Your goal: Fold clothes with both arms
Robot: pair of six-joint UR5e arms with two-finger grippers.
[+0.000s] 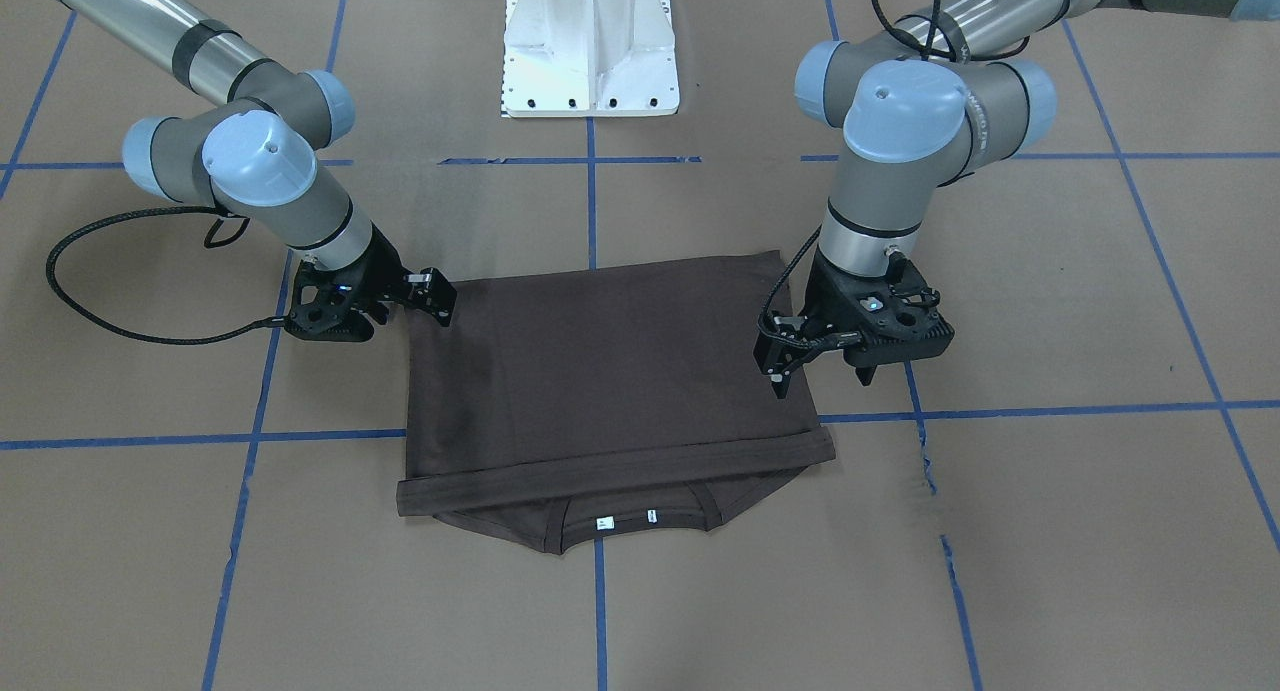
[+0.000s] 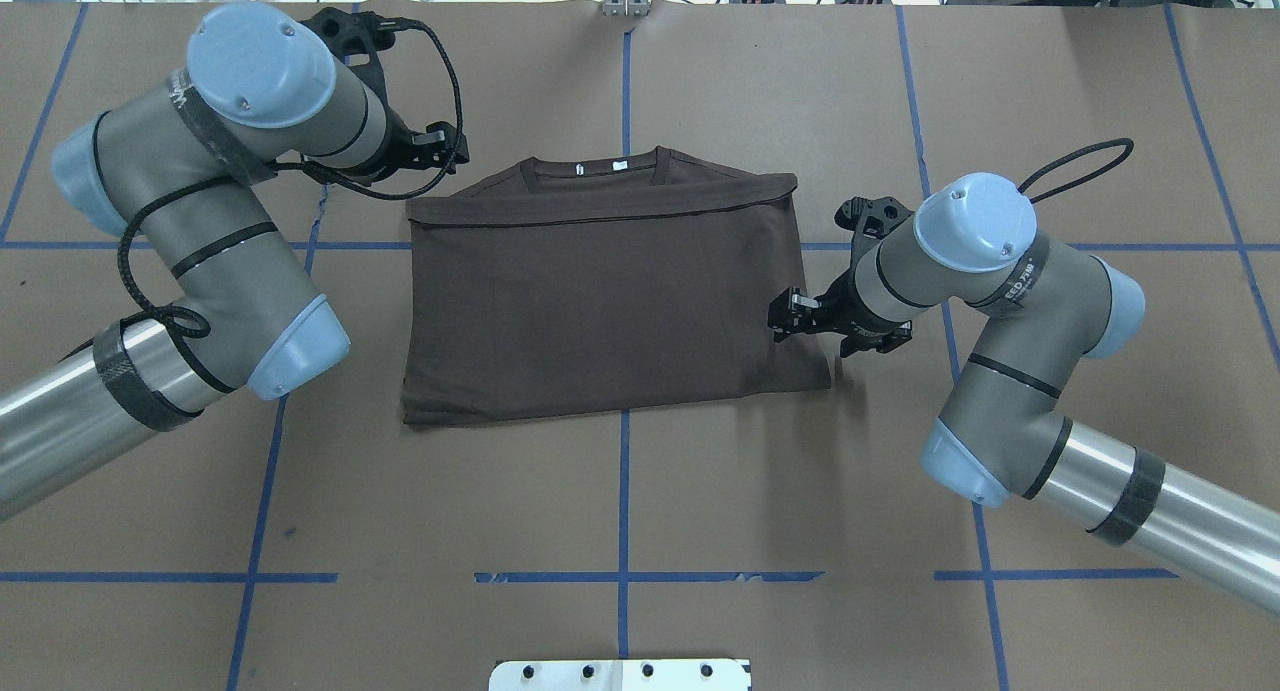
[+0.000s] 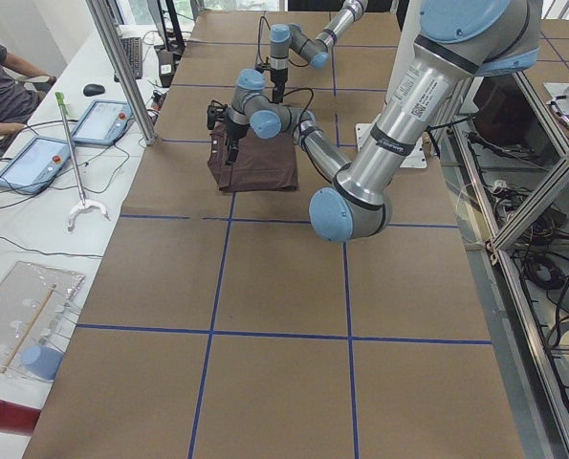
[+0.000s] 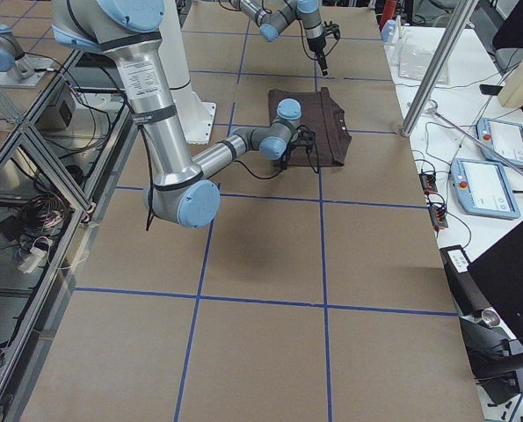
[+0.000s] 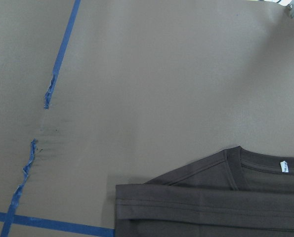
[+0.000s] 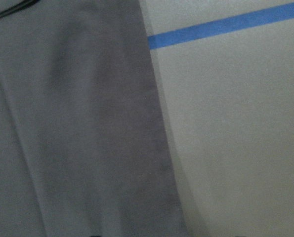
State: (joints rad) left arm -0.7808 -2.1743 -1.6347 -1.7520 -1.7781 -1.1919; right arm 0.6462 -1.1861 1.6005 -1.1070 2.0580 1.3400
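Left arm point(image 1: 905, 161): elbow bent, wrist turned steeply downward.
Left gripper point(image 1: 779, 369): points down, held low; the gap between its fingers is wide open.
Right arm point(image 1: 262, 176): reaches in low, wrist slanting down.
Right gripper point(image 1: 441, 299): points nearly straight down, tilted slightly inward toward the other arm; jaw gap unclear.

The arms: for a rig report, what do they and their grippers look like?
Both the left arm and right arm have grey joint housings, light-blue round caps, shiny silver tubes with black bands, and pale lettering too small to read. The left gripper and right gripper are black, two-fingered, fed by looping black braided cables.
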